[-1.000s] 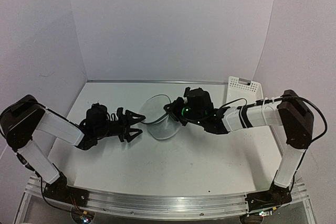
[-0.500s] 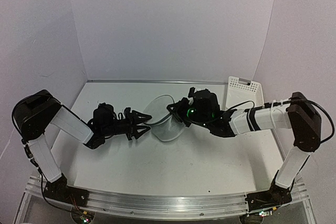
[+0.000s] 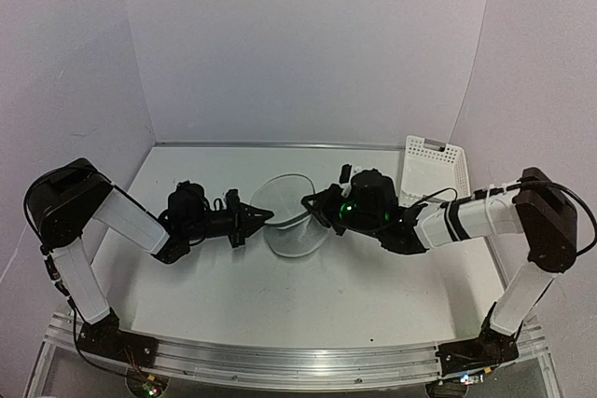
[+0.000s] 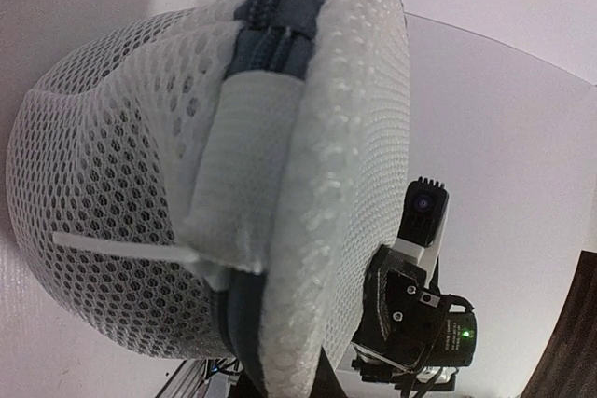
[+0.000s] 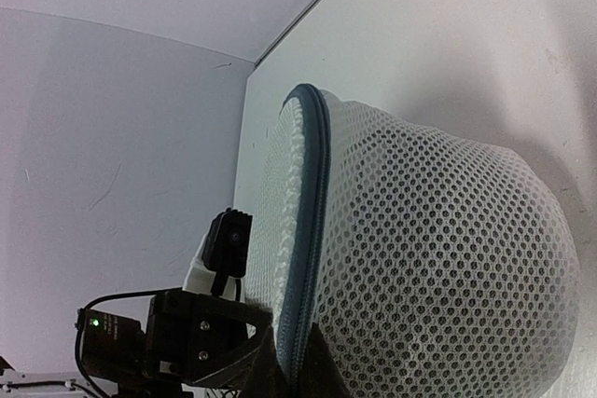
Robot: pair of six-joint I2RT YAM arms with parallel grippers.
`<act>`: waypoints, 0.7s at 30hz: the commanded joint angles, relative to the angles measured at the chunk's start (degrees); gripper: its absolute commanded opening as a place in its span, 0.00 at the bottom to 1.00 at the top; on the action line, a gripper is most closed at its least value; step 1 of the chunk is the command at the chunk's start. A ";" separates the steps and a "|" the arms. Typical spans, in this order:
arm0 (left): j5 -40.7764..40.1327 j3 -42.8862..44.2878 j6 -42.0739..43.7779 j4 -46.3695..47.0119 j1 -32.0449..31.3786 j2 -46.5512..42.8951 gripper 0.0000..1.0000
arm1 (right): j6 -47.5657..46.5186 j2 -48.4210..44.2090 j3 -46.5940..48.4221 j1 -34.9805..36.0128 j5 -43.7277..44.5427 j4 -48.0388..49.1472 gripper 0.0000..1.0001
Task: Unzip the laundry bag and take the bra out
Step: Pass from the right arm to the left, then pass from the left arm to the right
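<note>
On the table (image 3: 280,309) the laundry bag (image 3: 297,235) sits between both arms. The left gripper (image 3: 265,215) is clenched, its tips touching the bag's left rim. Whether it pinches the mesh cannot be told. The right gripper (image 3: 312,202) is closed on the opposite rim. Farther back, at the right, leans a white basket (image 3: 431,163).

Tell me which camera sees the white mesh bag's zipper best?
The left wrist view: the grey-blue zipper band shows close up. The right wrist view shows it too; from above, the white mesh laundry bag looks tiny.
</note>
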 commanded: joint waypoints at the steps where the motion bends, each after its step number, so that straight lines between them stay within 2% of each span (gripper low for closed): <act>1: 2.44 2.21 0.85 4.40 -0.26 -0.35 0.00 | -4.09 -5.90 -0.70 0.53 -1.48 0.72 0.08; 2: 3.23 2.38 1.30 4.43 -0.26 -0.32 0.00 | -5.72 -6.59 -0.21 0.56 -1.53 -1.01 0.17; 7: 7.12 3.01 4.20 4.38 -0.21 -0.29 0.00 | -14.33 -13.15 -1.44 0.11 -0.04 -11.72 0.50; 9: 9.05 3.36 5.58 4.38 -0.18 -0.29 0.00 | -18.53 -15.49 -1.83 -0.95 -0.32 -15.56 0.59; 13: 13.43 4.38 7.91 3.99 -0.18 0.03 0.00 | -27.64 -19.25 -1.10 -3.89 -1.37 -25.07 0.70; 18: 18.76 5.46 11.86 1.29 -0.26 0.27 0.00 | -38.95 -21.76 2.82 -8.42 -7.64 -36.83 0.77; 21: 21.40 6.19 15.66 -3.49 -0.26 0.07 0.00 | -46.02 -21.02 7.16 -10.06 -11.85 -43.46 0.81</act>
